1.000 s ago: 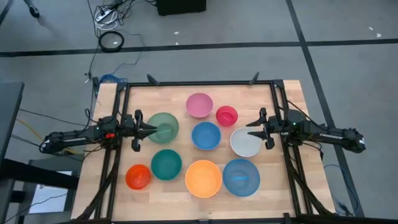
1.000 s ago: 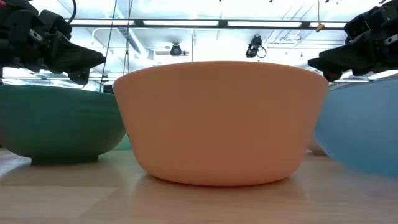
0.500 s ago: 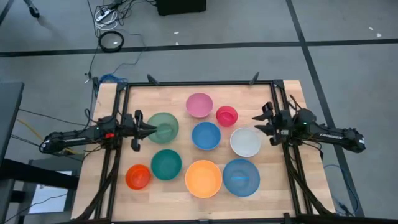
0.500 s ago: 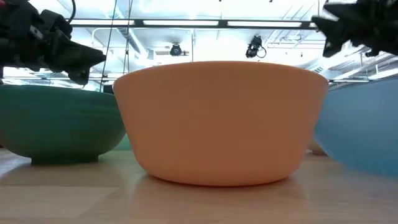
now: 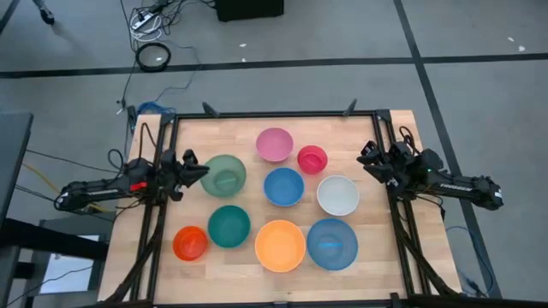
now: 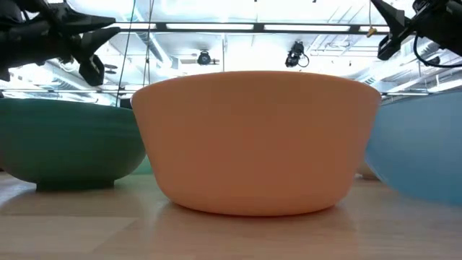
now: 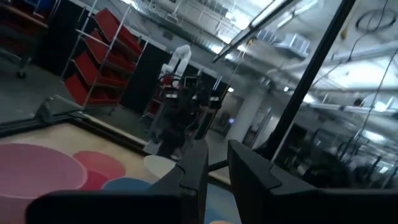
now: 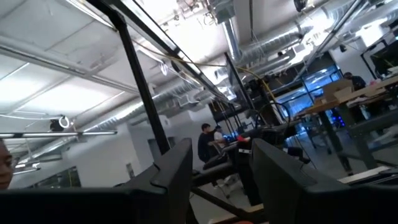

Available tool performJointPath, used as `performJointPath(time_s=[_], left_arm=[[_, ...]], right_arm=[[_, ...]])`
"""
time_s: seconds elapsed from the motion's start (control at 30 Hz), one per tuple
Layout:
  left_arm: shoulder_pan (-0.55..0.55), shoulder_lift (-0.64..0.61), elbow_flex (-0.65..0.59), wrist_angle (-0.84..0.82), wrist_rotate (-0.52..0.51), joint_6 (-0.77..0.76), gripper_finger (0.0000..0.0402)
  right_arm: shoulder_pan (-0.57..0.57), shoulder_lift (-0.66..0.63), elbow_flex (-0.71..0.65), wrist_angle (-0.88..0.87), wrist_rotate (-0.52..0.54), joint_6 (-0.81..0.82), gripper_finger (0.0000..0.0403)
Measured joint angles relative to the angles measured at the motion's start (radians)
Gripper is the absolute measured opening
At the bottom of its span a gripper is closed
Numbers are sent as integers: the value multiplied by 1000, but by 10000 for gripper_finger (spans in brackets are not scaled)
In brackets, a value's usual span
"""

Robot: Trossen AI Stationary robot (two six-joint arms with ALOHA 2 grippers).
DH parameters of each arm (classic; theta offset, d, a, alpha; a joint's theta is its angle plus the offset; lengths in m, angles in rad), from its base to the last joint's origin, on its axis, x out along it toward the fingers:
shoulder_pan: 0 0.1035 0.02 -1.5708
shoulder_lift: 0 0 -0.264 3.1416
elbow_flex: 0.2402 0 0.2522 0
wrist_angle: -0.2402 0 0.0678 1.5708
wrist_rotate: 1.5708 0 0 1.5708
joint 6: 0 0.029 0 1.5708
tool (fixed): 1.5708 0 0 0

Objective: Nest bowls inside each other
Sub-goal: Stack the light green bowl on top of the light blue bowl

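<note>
Several plastic bowls rest on their bases on the wooden table, none inside another: pink point(image 5: 274, 144), magenta-red point(image 5: 312, 158), sage green point(image 5: 224, 174), blue point(image 5: 283, 186), white point(image 5: 338, 195), teal point(image 5: 229, 226), orange-red point(image 5: 190, 243), large orange point(image 5: 280, 245) and large light blue point(image 5: 332, 243). My left gripper point(image 5: 199, 169) hovers at the sage green bowl's left rim, tipped upward, open by a narrow gap point(image 7: 216, 171) with nothing in it. My right gripper point(image 5: 366, 159) hovers right of the magenta-red and white bowls, tipped upward and open point(image 8: 221, 168), also with nothing in it.
A dark metal frame point(image 5: 274, 114) runs along the table's far edge and down both sides, under the arms. In the low view the large orange bowl point(image 6: 256, 141) fills the middle, with teal point(image 6: 68, 144) and light blue point(image 6: 422, 144) beside it. People stand in the room beyond.
Both grippers have tipped their fingers upward and rolled at the wrist. My right gripper rose and drew back from over the white bowl toward the table's right edge. My left gripper lifted its fingers off the sage green bowl's rim area. No bowl has moved.
</note>
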Motion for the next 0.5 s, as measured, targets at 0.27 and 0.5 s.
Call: performJointPath(time_s=[0.27, 0.5], left_arm=[[0, 1, 0, 56, -12, -129, 70], [0, 0, 0, 75, -37, -138, 70]], right_arm=[[0, 0, 0, 1, 0, 1, 155], [0, 0, 0, 4, -4, 70, 155]])
